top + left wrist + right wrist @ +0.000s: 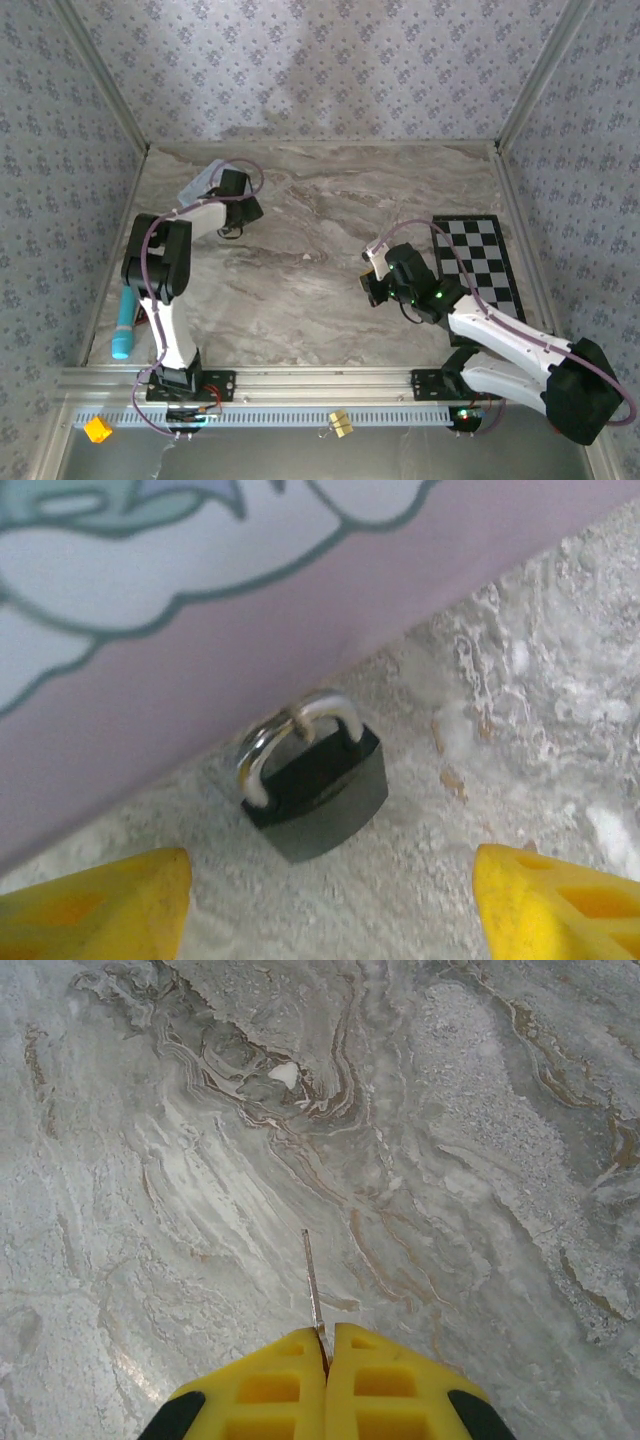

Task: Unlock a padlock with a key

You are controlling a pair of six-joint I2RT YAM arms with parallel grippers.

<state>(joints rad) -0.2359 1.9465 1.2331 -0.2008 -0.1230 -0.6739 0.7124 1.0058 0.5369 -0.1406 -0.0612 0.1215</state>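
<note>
Padlock: the padlock (318,792) has a small black body and a silvery shackle. It lies on the marble table (330,300), with the shackle end right at the foot of the tin's wall.
Shackle: both legs run down into the black body, and the loop points toward the tin.
Tin: the pastel cartoon tin (200,630) has a pink side wall with pale blue outlined shapes. From the top view it sits at the far left of the table (197,183).
Left arm: the left arm (160,262) reaches out to the far left corner, its wrist right beside the tin.
Left jaws: spread wide. One yellow finger (110,905) is at each lower corner of the wrist view. The padlock lies ahead of the gap, apart from both fingers.
Right arm: the right arm (500,340) is bent over the middle right of the table, just left of the checkered mat (480,265).
Right jaws: pressed together, pinching the key (313,1285). The key is seen edge-on as a thin metal blade sticking out past the yellow fingers (270,1385), above bare marble.
Key and padlock: well apart, on opposite halves of the table.
Left edge: a teal cylinder (122,325) lies along the wall.
Near rail: a small brass-coloured binder clip and a yellow block (97,429) sit here.
</note>
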